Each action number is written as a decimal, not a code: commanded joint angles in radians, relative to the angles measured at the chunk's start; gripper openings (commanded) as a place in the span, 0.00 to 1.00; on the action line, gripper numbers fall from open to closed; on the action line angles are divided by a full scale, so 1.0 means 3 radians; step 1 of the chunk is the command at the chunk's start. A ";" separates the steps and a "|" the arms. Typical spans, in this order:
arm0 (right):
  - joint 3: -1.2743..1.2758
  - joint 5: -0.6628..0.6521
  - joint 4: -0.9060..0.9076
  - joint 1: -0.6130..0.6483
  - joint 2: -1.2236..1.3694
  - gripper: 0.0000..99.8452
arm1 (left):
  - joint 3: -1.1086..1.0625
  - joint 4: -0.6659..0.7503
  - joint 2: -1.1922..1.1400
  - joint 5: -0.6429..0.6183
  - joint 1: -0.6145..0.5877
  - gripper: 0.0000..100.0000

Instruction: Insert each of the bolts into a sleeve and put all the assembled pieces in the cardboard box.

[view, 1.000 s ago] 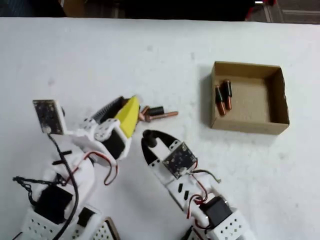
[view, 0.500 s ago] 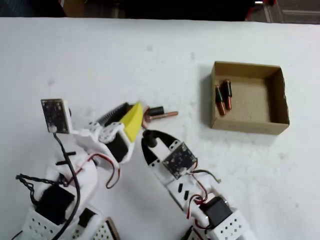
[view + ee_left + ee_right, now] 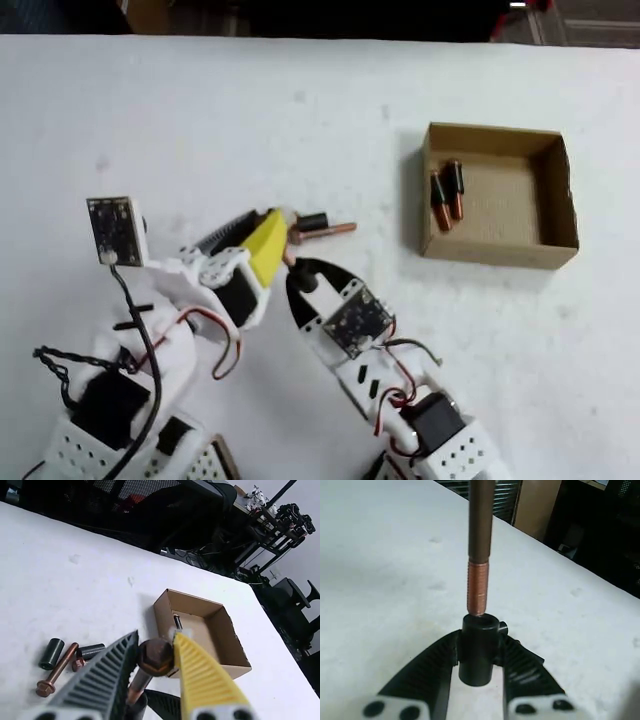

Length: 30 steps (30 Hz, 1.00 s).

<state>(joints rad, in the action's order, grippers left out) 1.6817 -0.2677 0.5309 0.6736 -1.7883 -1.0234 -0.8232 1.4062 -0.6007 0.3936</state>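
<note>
My left gripper [image 3: 155, 641], with one grey and one yellow finger, is shut on the head of a copper bolt [image 3: 155, 656]. The bolt hangs upright with its threaded tip [image 3: 477, 595] at the mouth of a black sleeve [image 3: 478, 650]. My right gripper [image 3: 480, 647] is shut on that sleeve and holds it upright above the table. In the high view the left gripper [image 3: 268, 238] and right gripper [image 3: 297, 272] meet near the table's middle. The cardboard box [image 3: 490, 250] to the right holds two assembled pieces [image 3: 446, 195].
Two loose bolts [image 3: 59, 669] and two black sleeves [image 3: 51, 653] [image 3: 92, 651] lie on the white table just beyond the grippers, seen as a small cluster [image 3: 322, 227] in the high view. Open table lies between them and the box [image 3: 192, 598].
My left gripper has carried the bolt to the right, to just above the sleeve in the right gripper. The right arm has hardly moved.
</note>
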 commanded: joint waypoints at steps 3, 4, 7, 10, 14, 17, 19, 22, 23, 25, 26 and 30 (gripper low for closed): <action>0.0031 -0.0051 -0.0115 -0.0008 -0.0038 0.02 | 0.0133 0.0005 0.0043 -0.0041 0.0141 0.02; 0.0031 -0.0051 -0.0115 -0.0008 -0.0038 0.02 | 0.0133 0.0005 0.0043 -0.0041 0.0141 0.02; 0.0031 -0.0061 -0.0115 -0.0008 -0.0038 0.02 | 0.0128 0.0005 0.0043 -0.0041 0.0141 0.02; 0.0031 -0.0061 -0.0115 -0.0008 -0.0038 0.02 | 0.0123 0.0000 0.0043 -0.0041 0.0141 0.02; 0.0031 -0.0061 -0.0120 -0.0023 -0.0038 0.02 | -0.0005 0.0031 0.0043 -0.0036 0.0141 0.02; 0.0031 -0.0061 -0.0120 -0.0028 -0.0038 0.02 | -0.0031 0.0031 0.0043 -0.0036 0.0141 0.02; 0.0031 -0.0061 -0.0120 -0.0028 -0.0038 0.02 | -0.0036 0.0026 0.0043 -0.0036 0.0141 0.02; 0.0031 -0.0061 -0.0120 -0.0028 -0.0038 0.02 | -0.0082 0.0036 0.0043 -0.0036 0.0141 0.02; 0.0031 -0.0061 -0.0120 -0.0028 -0.0038 0.02 | -0.0123 0.0041 0.0043 -0.0036 0.0141 0.02; 0.0031 -0.0066 -0.0120 -0.0028 -0.0038 0.02 | -0.0230 0.0118 0.0043 -0.0036 0.0136 0.02; 0.0031 -0.0066 -0.0120 -0.0028 -0.0038 0.02 | -0.0292 0.0184 0.0043 -0.0036 0.0130 0.02; 0.0031 -0.0066 -0.0120 -0.0033 -0.0038 0.02 | -0.0593 0.0440 0.0043 -0.0036 0.0146 0.02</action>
<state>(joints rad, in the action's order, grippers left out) 1.6817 -0.2739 0.5278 0.6767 -1.7852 -1.1569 -0.7526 1.4246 -0.6053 0.4258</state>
